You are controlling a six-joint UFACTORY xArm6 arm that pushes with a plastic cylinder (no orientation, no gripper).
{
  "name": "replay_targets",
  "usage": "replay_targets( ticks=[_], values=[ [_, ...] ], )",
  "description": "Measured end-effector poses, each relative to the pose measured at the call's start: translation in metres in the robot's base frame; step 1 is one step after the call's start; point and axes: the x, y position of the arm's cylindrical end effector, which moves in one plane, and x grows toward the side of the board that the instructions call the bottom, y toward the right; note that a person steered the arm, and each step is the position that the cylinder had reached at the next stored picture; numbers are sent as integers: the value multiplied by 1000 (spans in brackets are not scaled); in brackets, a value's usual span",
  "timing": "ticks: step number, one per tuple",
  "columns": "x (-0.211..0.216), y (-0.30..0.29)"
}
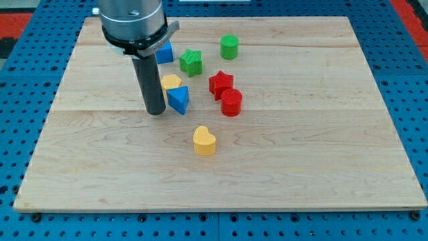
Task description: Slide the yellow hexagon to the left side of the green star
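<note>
- My tip rests on the wooden bench, just left of the blue triangle and below-left of the yellow hexagon.
- There is no hand on this arm, only the rod, so there is no open or closed state to tell.
- The yellow hexagon sits partly hidden behind the rod, touching the blue triangle, below-left of the green star.
- A blue block, shape unclear, lies left of the star.
- Judged from this, the task is unfinished: the hexagon must go up toward the view's top, into the gap beside the star.
- Also present: 1 green cylinder, 1 red star, 1 red cylinder, 1 yellow heart.
</note>
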Motion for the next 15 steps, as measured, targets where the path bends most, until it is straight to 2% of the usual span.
replay_targets(
  ticks=[1,4,6,7,9,10,11,12,13,14,15],
  values=[
    [-9,29],
    [-46,-27],
    [32,-18],
    [-4,23],
    [-61,-7],
    [-47,-49],
    [-107,-6],
    [-119,15],
    [-138,-18],
    [-167,-18],
    [-189,38]
  ],
)
